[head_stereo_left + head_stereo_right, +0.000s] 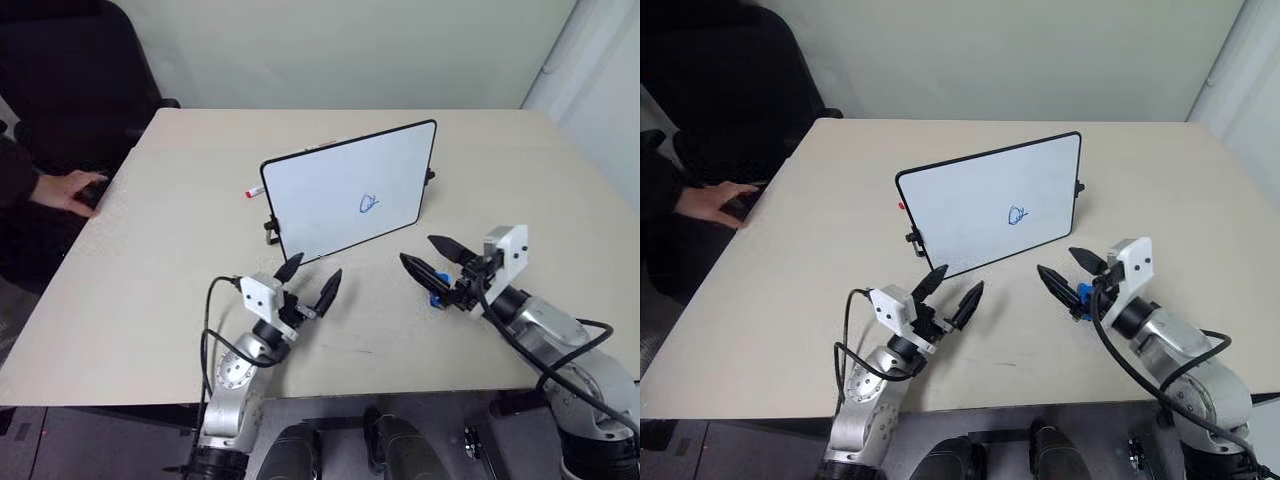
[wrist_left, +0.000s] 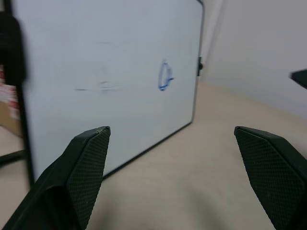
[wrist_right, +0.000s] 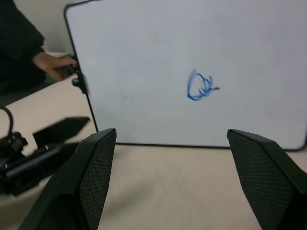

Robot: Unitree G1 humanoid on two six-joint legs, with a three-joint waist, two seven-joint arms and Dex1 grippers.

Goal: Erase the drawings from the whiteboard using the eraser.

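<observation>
The whiteboard stands upright near the middle of the table, black-framed, on small feet. The drawings are one small blue scribble on its right half, also plain in the right wrist view as the drawings. My left gripper is open in front of the board's left corner, with nothing between its fingers. To the right of it my right gripper is open too, pointing at the board, apart from it. The blue eraser shows just below that gripper's fingers, near the table top; the wrist view shows nothing between them.
A red-capped marker pokes out behind the board's left edge. A person's hand rests at the table's left edge, beside a black chair. Bare table top lies to the left of my left arm and behind the board.
</observation>
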